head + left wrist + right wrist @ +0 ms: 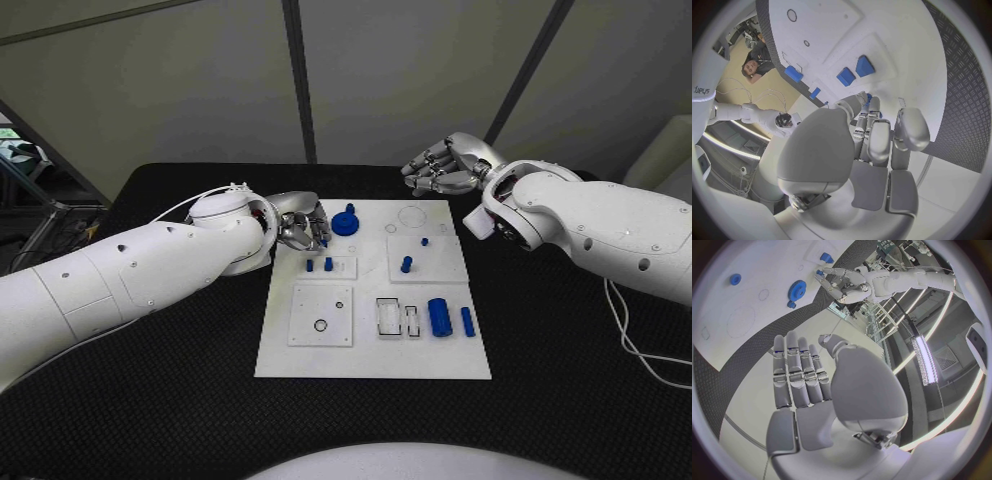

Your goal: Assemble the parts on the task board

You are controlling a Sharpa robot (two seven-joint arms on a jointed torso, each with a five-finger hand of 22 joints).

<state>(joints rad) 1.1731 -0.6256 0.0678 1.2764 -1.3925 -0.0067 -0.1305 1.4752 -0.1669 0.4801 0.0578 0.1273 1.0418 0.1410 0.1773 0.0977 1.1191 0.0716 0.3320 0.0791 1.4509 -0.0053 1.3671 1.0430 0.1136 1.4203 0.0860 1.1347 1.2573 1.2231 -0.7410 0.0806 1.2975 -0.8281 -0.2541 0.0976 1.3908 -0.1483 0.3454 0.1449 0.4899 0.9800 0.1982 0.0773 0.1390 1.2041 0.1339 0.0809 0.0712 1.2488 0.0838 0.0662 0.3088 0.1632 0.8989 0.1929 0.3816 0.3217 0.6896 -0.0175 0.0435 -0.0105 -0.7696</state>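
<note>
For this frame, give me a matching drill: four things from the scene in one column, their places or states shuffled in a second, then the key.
Things
1. left hand
2. right hand
3. blue gear
4. large blue cylinder

Places or states
A. lying in the near right part of the task board
B. raised beyond the board's far right corner, holding nothing
C. at the board's far left edge, fingers curled
D. on the far part of the board, beside the left hand

Pairs: 1-C, 2-B, 3-D, 4-A

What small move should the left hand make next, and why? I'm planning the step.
Probably open the left fingers to release the small blue part, then back away. The hand sits at the board's far left edge right beside the gear, with a small blue part at its fingertips, while the right hand hovers beyond the board, empty.
</note>
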